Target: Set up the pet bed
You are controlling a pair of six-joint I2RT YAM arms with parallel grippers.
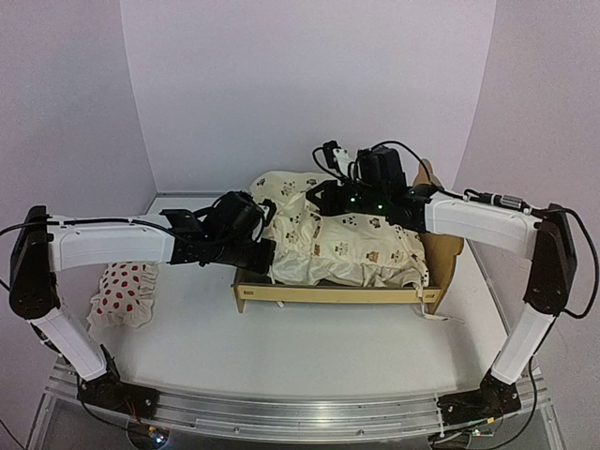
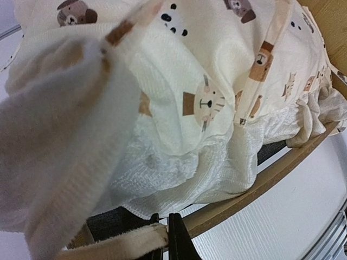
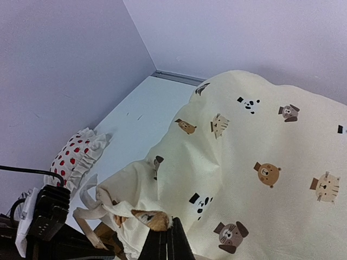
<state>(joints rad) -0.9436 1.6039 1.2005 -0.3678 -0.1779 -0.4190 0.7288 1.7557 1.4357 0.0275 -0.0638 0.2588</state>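
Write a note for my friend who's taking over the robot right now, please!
Left gripper: shut, pinching a tie strap of the cushion.
Right gripper: shut on cushion fabric.
Pet bed stands mid-table; the cushion lies bunched in it.
The red-spotted pillow lies on the table, left of the bed.
Done: cushion in the bed. Left, probably: flatten it and add the pillow.

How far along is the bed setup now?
Done: the cushion lies in the bed, though rumpled. In hand: the left gripper and right gripper each pinch its edge, probably to straighten it. Left: the pillow lies on the table, outside the bed.
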